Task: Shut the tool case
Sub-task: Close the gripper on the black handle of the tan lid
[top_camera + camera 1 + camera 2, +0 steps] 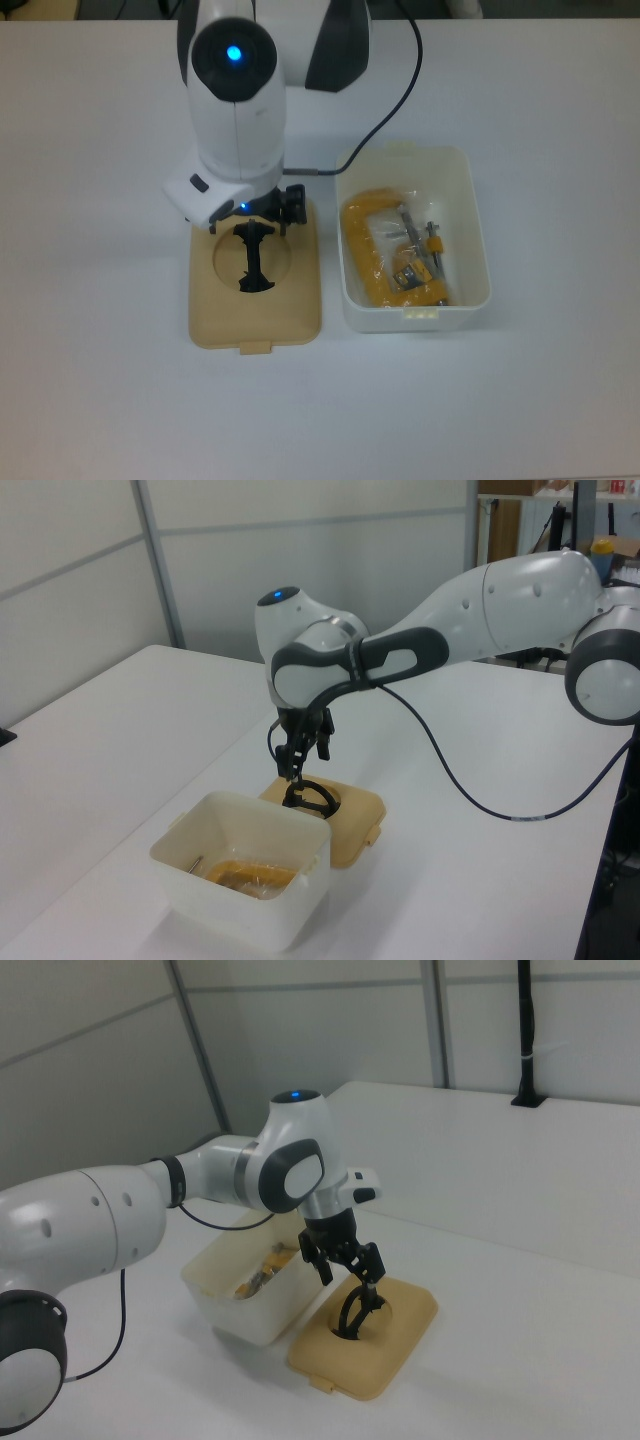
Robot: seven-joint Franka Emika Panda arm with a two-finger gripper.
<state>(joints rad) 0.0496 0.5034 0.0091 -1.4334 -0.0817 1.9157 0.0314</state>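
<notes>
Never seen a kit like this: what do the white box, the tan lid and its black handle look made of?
The white box: probably thin plastic, faintly translucent walls, moulded tabs. The tan lid: likely matte moulded plastic, with rounded edges and a round recess. The black handle: thin, dark, possibly plastic; hard to tell.
</notes>
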